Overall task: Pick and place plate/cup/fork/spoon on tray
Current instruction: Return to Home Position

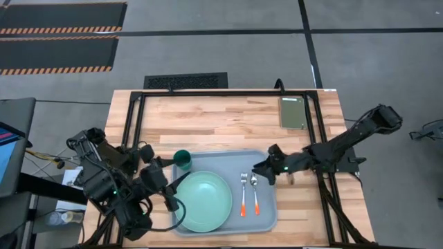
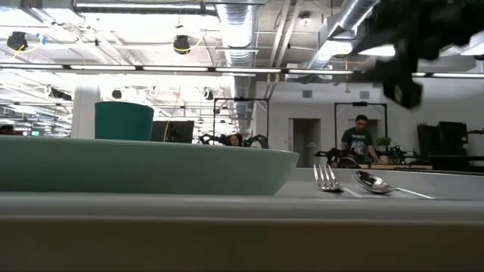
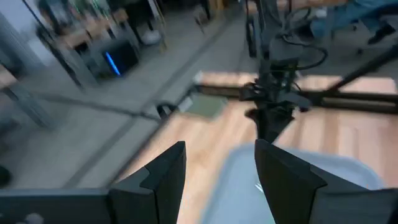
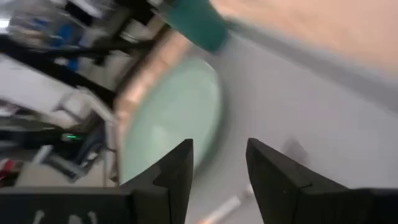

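1. High view. The tray [image 1: 266, 164] sits on the near half of the wooden table [image 1: 208, 117]. On it the plate [image 1: 203, 201] lies flat in the left part. The cup [image 1: 183, 160] stands upright at the tray's far-left corner, just beside the plate's far edge. The fork [image 1: 243, 194] and spoon [image 1: 255, 193] lie side by side right of the plate, silver ends away, orange handles toward the near rim, fork nearer the plate. An olive block [image 1: 293, 113] lies at the far right of the table, well apart from the tray.
2. High view, arms. The right gripper [image 1: 264, 170] hangs over the tray's right edge, just beside the spoon's bowl. The left gripper [image 1: 177, 181] waits at the tray's left side, near cup and plate.
3. Low view. The plate's rim [image 2: 151, 165] fills the left; the cup [image 2: 124, 121] rises behind it. Fork tines [image 2: 326, 178] and spoon bowl [image 2: 372, 182] rest on the tray floor, apart from each other. A dark gripper [image 2: 404, 83] hangs above the spoon, clear of it. A person [image 2: 358, 140] stands in the room behind.
4. Left wrist view. Fingers [image 3: 283, 180] stand apart, nothing between them; tray surface [image 3: 323, 174] below, the other arm [image 3: 273, 99] beyond.
5. Right wrist view. Fingers [image 4: 273, 180] stand apart, holding nothing, over blurred cutlery on the tray floor [image 4: 298, 106]; plate [image 4: 180, 118] and cup [image 4: 196, 22] beyond.
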Controlling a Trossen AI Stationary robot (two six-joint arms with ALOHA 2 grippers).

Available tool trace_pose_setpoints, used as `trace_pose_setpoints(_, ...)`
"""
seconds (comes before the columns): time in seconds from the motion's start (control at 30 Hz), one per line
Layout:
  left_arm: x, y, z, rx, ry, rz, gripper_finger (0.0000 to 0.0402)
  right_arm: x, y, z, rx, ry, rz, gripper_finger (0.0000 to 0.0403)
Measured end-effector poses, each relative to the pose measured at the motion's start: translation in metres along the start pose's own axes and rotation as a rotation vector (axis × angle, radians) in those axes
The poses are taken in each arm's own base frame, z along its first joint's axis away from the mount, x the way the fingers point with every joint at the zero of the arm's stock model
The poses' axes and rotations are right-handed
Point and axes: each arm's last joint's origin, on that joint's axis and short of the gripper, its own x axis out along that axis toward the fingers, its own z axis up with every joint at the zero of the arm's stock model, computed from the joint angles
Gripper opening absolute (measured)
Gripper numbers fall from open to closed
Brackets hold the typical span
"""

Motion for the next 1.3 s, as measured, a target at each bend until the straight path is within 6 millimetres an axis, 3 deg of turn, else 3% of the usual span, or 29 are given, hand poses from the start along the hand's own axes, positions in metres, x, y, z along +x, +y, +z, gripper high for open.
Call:
trace_pose_setpoints(0.2, -0.006, -0.002, -0.002, 0.138, -0.008, -0.02, 0.018, -0.035, 0.025, 0.029, -0.217, -0.139, 0.221, 0.0167)
trace_pose_setpoints(0.37, -0.005, -0.003, -0.005, 0.289, 0.098, -0.123, 0.018, -0.07, 0.038, 0.053, -0.384, -0.301, 0.318, 0.0168)
trace_pose_setpoints(0.43, -0.005, 0.0, -0.005, 0.308, 0.069, -0.07, 0.018, -0.083, 0.04, 0.06, -0.463, -0.361, 0.34, 0.017)
trace_pose_setpoints(0.53, -0.009, 0.019, -0.001, 0.204, 0.029, -0.011, 0.018, -0.102, 0.037, 0.071, -0.497, -0.446, 0.356, 0.0171)
trace_pose_setpoints(0.7, -0.026, 0.072, -0.002, 0.042, -0.016, -0.048, 0.018, -0.122, 0.025, 0.084, -0.5, -0.51, 0.33, 0.0169)
trace_pose_setpoints(0.87, -0.027, 0.113, -0.036, -0.155, -0.042, -0.089, 0.018, -0.134, 0.015, 0.093, -0.532, -0.514, 0.376, 0.0168)
trace_pose_setpoints(1.03, -0.019, 0.143, -0.086, -0.347, -0.079, -0.202, 0.018, -0.136, 0.002, 0.098, -0.51, -0.468, 0.357, 0.0169)
trace_pose_setpoints(1.17, -0.011, 0.156, -0.124, -0.463, -0.16, -0.365, 0.018, -0.133, -0.006, 0.1, -0.486, -0.464, 0.368, 0.0167)
trace_pose_setpoints(1.3, -0.004, 0.156, -0.155, -0.544, -0.327, -0.667, 0.018, -0.125, -0.013, 0.097, -0.467, -0.501, 0.456, 0.0168)
